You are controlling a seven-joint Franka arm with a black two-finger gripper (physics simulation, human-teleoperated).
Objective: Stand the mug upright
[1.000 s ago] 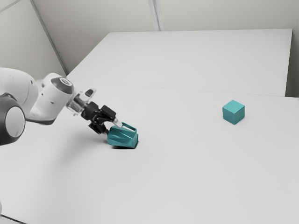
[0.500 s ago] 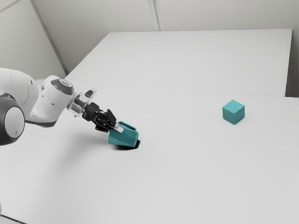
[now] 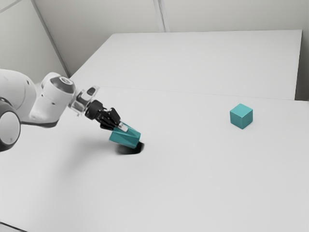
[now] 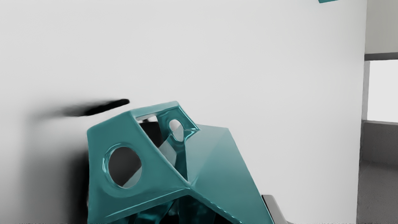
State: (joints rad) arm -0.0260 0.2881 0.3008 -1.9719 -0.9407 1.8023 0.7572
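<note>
Your end effector (image 3: pixel 122 128) has the tilted mug (image 3: pixel 124 137) pinched above the table (image 3: pixel 193 169); likely stiff, light, slick-walled, so you want a square hold across its body.

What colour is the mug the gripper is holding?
The mug is teal, a blue-green, and it shows best in the wrist view.

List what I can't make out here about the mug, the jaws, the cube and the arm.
- Mug, side turned away: exterior view, hidden by its own body.
- Mug, nearest end: wrist view, cut off by the bottom edge.
- One of the jaws: wrist view, hidden by the mug or the bottom edge.
- Cube, most of it: wrist view, cut off by the top edge.
- Arm, base: exterior view, cut off by the left edge.
</note>
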